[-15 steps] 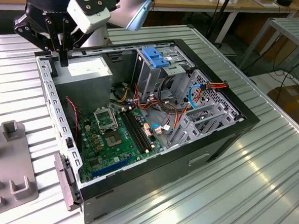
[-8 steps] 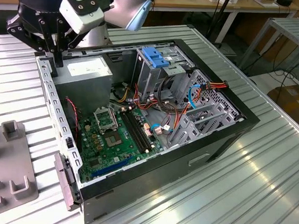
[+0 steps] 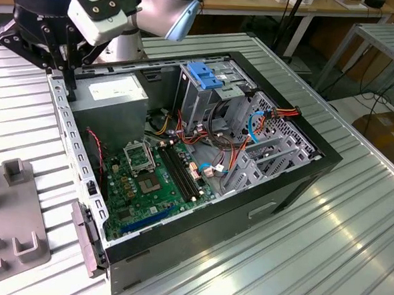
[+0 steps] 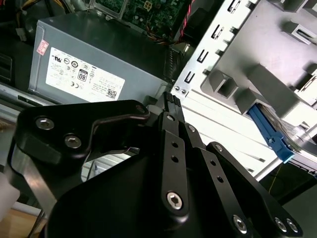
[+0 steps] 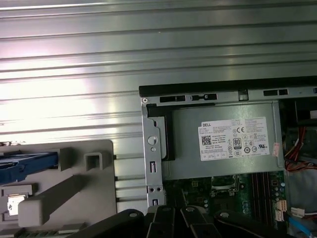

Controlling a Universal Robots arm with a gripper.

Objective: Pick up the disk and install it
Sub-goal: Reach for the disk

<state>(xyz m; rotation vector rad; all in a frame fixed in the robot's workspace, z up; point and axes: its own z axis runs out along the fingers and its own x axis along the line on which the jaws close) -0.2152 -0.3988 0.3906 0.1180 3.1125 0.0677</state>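
The disk's blue plastic bracket (image 5: 27, 166) lies in a grey holder (image 5: 74, 188) on the slatted table beside the open computer case (image 3: 295, 183). In the second wrist view the same blue bracket (image 4: 270, 133) sticks out from under the holder's posts, with a strip of silver metal beside it. My gripper (image 3: 70, 93) hangs over the case's rear wall, at the corner by the grey power supply box (image 3: 113, 95), well apart from the disk. Its black fingers meet at the tips (image 4: 168, 99), shut, with nothing between them.
Inside the case stand a metal drive cage with a blue top (image 3: 204, 81), the green mainboard (image 3: 151, 178) and loose red and blue cables (image 3: 251, 134). The grey holder (image 3: 11, 233) sits at the exterior view's left. Workbenches stand behind.
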